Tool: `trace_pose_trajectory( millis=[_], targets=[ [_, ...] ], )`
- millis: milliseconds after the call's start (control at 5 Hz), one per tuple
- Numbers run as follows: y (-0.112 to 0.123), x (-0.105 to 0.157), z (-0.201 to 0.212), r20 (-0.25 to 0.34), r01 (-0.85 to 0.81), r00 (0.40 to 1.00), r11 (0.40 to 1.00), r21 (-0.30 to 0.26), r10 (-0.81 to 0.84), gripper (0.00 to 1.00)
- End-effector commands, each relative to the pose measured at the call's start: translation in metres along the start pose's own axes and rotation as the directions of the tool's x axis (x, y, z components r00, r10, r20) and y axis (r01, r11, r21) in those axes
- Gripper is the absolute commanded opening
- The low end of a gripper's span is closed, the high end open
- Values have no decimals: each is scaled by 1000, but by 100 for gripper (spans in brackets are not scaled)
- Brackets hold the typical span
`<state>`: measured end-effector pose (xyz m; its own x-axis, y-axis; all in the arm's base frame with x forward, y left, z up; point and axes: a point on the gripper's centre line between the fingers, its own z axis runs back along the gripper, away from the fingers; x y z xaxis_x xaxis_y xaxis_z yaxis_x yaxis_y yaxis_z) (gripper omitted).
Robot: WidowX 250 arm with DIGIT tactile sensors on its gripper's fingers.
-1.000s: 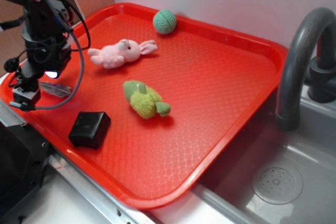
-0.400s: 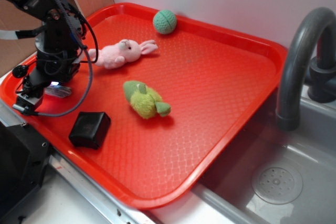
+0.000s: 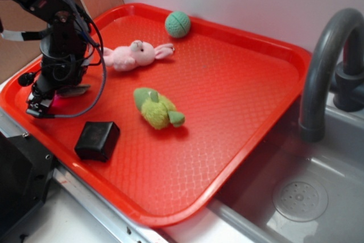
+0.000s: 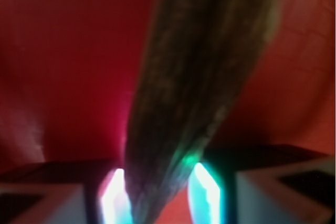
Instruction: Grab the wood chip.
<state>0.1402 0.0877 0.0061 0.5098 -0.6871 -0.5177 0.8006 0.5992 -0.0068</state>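
The wood chip (image 4: 199, 77) fills the wrist view as a blurred grey-brown streaky sliver, and its pointed end runs down between my fingers. My gripper (image 4: 161, 192) is open around it. The left finger (image 4: 113, 195) is close against the chip, and a strip of red tray shows between the chip and the right finger. In the exterior view the gripper (image 3: 61, 91) is low over the left side of the red tray (image 3: 239, 83). Only the chip's tip (image 3: 79, 89) sticks out to its right.
A black square box (image 3: 97, 140) lies just in front of the gripper. A pink plush bunny (image 3: 135, 55) lies just behind it, a green plush toy (image 3: 156, 108) in mid-tray and a green ball (image 3: 177, 24) at the back. A sink with a grey tap (image 3: 318, 66) is at the right.
The arm has swung right and come down, so the gripper now straddles the wood chip, which lay uncovered beside it a second ago. The bunny has shifted slightly right.
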Motion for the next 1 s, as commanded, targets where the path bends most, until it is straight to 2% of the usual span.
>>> trace_pose_trajectory(
  millis=[0,200,400,600,800],
  targets=[
    [-2,5,5,32,-23,999,1000,-8,24,0],
    [5,-18,50,258,-295,921,955,-31,293,0],
    [3,-27,104,317,-487,796,856,-172,516,0],
    [-10,-44,154,307,-605,639,707,-366,705,0],
    [-13,-54,182,251,-697,450,512,-502,857,0]
  ],
)
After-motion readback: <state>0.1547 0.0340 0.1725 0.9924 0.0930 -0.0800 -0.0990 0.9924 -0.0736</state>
